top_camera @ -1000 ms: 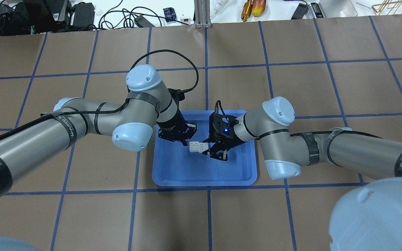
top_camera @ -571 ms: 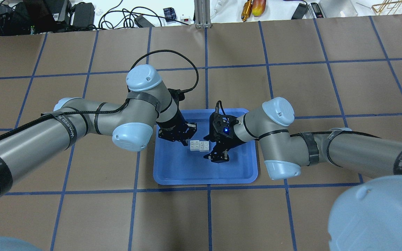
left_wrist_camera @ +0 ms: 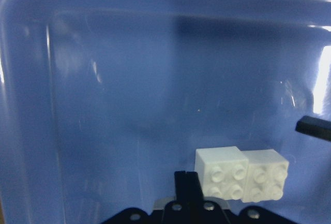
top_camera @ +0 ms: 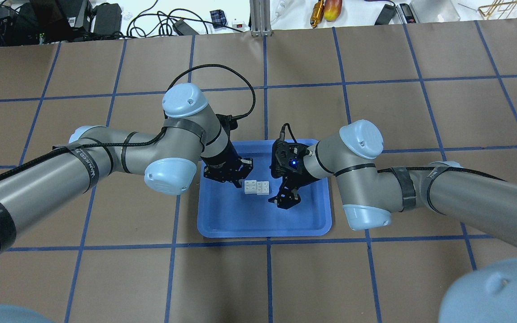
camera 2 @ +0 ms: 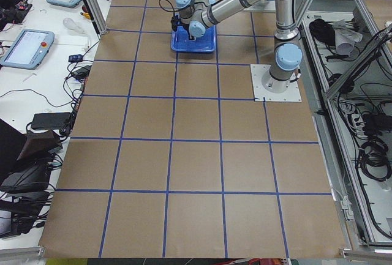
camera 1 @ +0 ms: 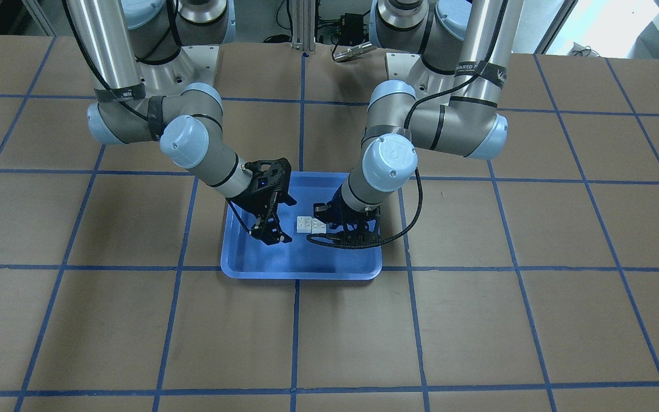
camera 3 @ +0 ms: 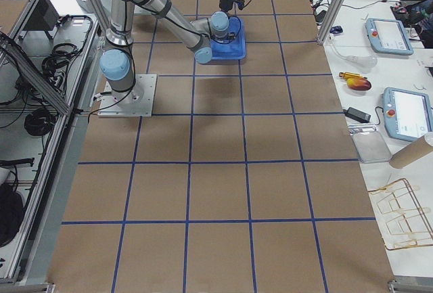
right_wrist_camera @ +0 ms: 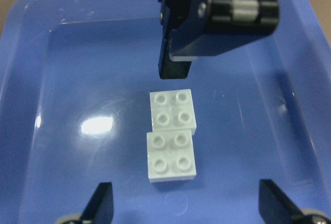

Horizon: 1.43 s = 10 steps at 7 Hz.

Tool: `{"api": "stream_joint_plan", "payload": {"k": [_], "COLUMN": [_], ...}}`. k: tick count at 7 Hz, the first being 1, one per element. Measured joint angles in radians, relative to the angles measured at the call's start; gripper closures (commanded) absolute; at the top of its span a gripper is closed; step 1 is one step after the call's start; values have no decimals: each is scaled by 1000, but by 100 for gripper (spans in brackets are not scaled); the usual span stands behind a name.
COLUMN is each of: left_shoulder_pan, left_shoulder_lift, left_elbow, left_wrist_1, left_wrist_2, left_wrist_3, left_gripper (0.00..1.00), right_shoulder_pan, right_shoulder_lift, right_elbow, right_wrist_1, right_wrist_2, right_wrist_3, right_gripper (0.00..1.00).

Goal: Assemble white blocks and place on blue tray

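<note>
The two white blocks [top_camera: 257,187] lie side by side, touching, studs up, on the floor of the blue tray [top_camera: 263,232]. They also show in the front view [camera 1: 311,225] and both wrist views [left_wrist_camera: 240,175] [right_wrist_camera: 171,133]. My left gripper [top_camera: 239,181] looks shut and empty. Its tip [right_wrist_camera: 173,69] stands right beside the blocks without holding them. My right gripper [top_camera: 284,200] is wide open and empty. It hangs low over the tray just to the right of the blocks, and its fingers [right_wrist_camera: 101,206] straddle the view.
The tray [camera 1: 301,273] sits mid-table on brown paper with a blue tape grid. Both arms [top_camera: 177,134] reach over its back half. Cables and tools [top_camera: 326,11] lie past the table's far edge. Tablets [camera 3: 392,36] lie on a side bench.
My right gripper has let go of the blocks, opened and drawn back to the right. The blocks now lie flat on the tray. The left arm has not moved.
</note>
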Motion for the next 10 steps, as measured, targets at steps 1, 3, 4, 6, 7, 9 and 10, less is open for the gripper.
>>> {"api": "stream_joint_plan", "payload": {"k": [1,3,4,6,7,9,10], "left_shoulder_pan": [0,-1,-2,-6,-12,-19,-19], "left_shoulder_lift": [0,-1,-3,-11,-17,-22,-23], "left_elbow": [0,0,0,1,1,2,2], "left_wrist_1": [0,0,1,14,24,30,31], "left_wrist_2": [0,0,0,-1,-1,0,0], "left_wrist_3": [-5,-19,-20,-37,-50,-58,-59], "left_gripper": [99,99,99,99,99,99,99], "right_shoulder_pan": [-1,-10,-15,-34,-46,-86,-112], "right_shoulder_lift": [-53,-190,-247,-306,-313,-315,-315], "right_elbow": [-6,-72,-133,-285,-380,-570,-639], "right_wrist_1": [65,318,473,754,891,1146,1241], "right_wrist_2": [-43,-123,-159,-239,-281,-335,-345], "right_wrist_3": [19,35,41,73,96,149,184], "right_gripper": [0,0,0,0,0,0,0]}}
